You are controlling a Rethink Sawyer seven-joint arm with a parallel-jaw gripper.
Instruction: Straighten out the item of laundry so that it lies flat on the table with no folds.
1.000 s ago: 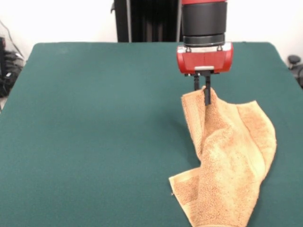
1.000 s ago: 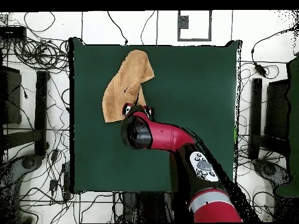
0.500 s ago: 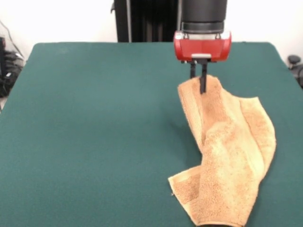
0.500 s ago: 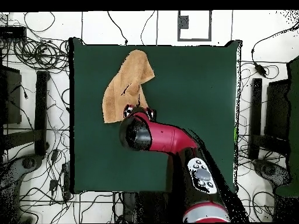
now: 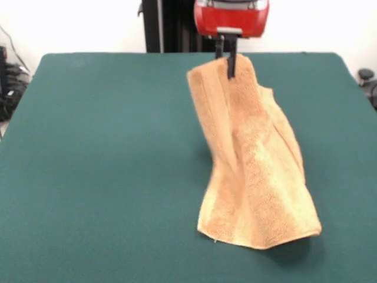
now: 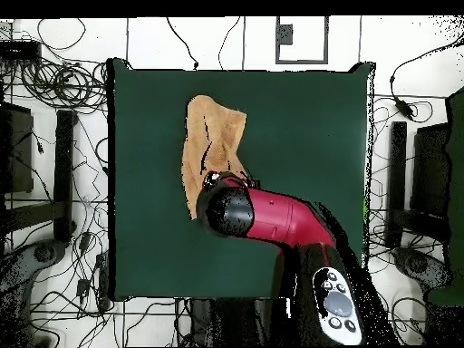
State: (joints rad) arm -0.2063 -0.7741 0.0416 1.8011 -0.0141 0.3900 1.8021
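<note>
end effector pinching towel top edge, lower end draped on table

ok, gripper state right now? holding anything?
Gripper: shut on the towel, pinching its top edge and holding that end up off the table; the towel's lower end rests on the cloth.

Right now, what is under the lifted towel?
The gripper holds the towel up by its top; its lower edge rests on the green table. Whatever lies beneath the draped cloth is covered.
</note>
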